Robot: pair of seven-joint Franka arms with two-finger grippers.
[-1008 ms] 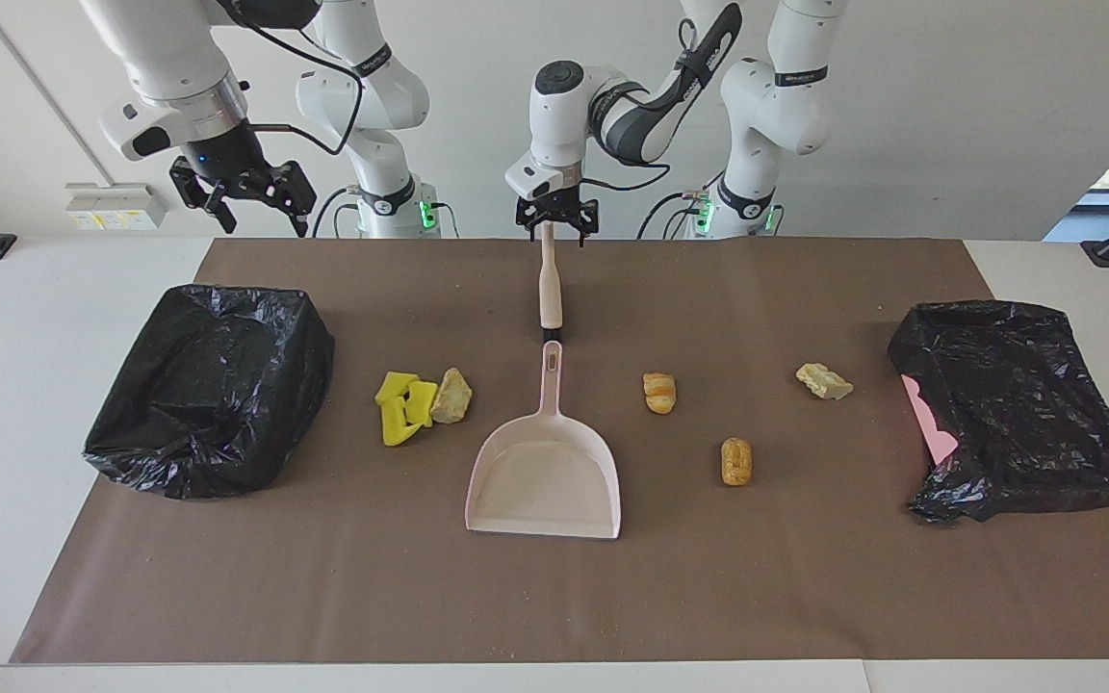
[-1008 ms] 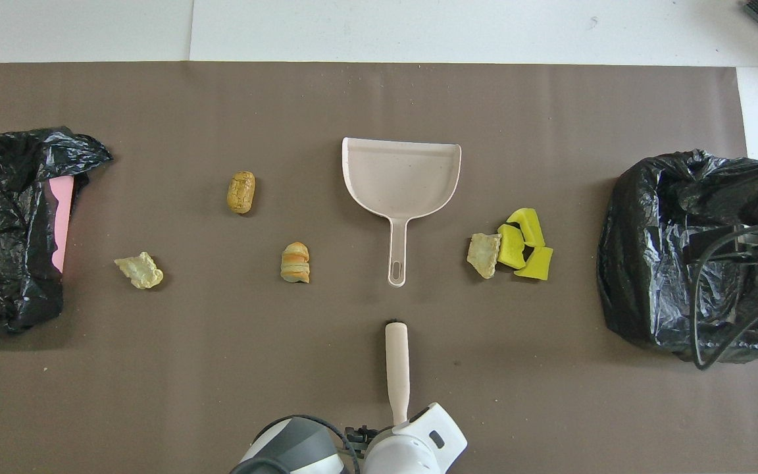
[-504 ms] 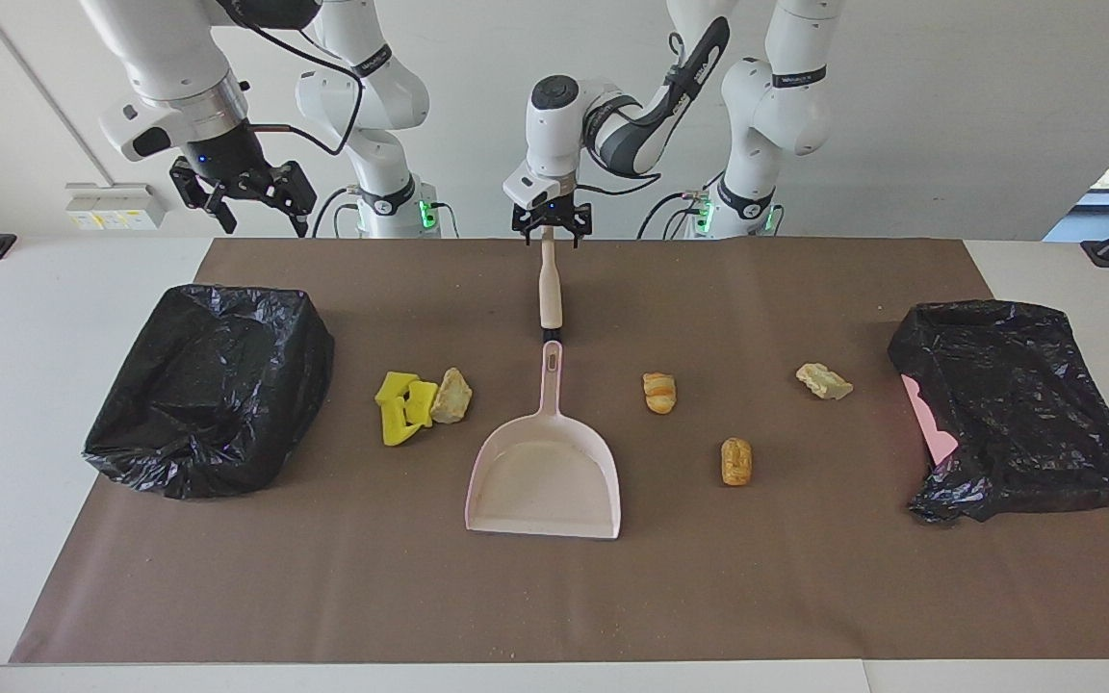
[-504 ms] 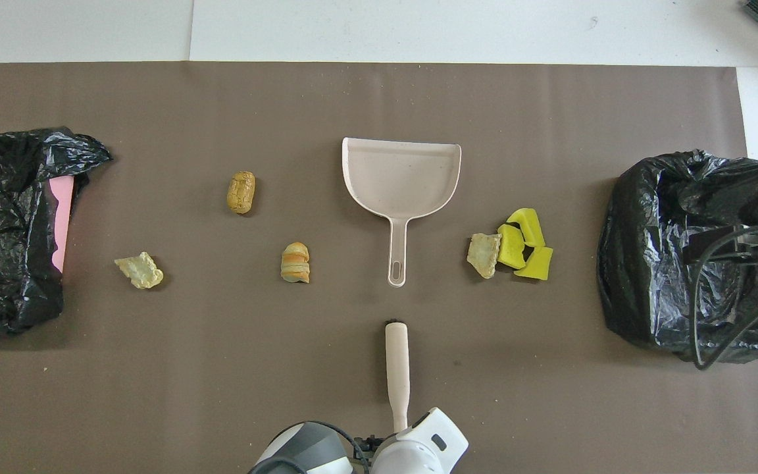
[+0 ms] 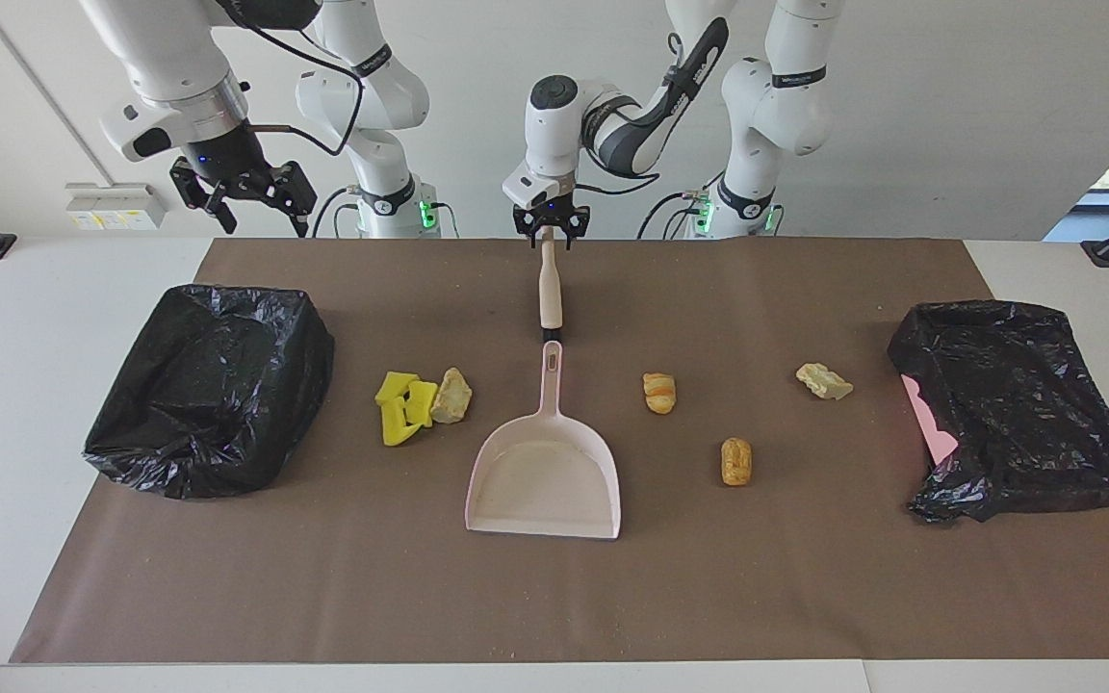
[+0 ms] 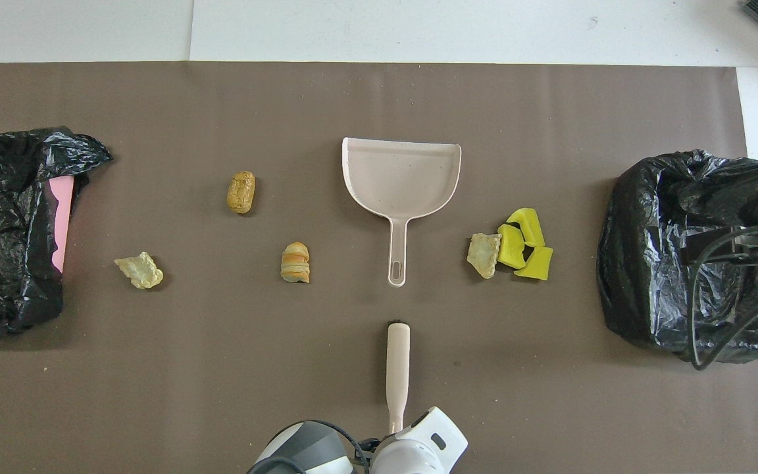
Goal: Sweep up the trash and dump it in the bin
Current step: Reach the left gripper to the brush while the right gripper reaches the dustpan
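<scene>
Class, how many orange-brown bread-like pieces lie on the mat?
2, both toward the left arm's end from the dustpan: the striped piece nearer to the robots, the darker piece farther. None seems hidden.

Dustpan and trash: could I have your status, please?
Left hand at brush handle's end. Right hand open, waiting above bin. Trash all on mat, dustpan empty.
</scene>
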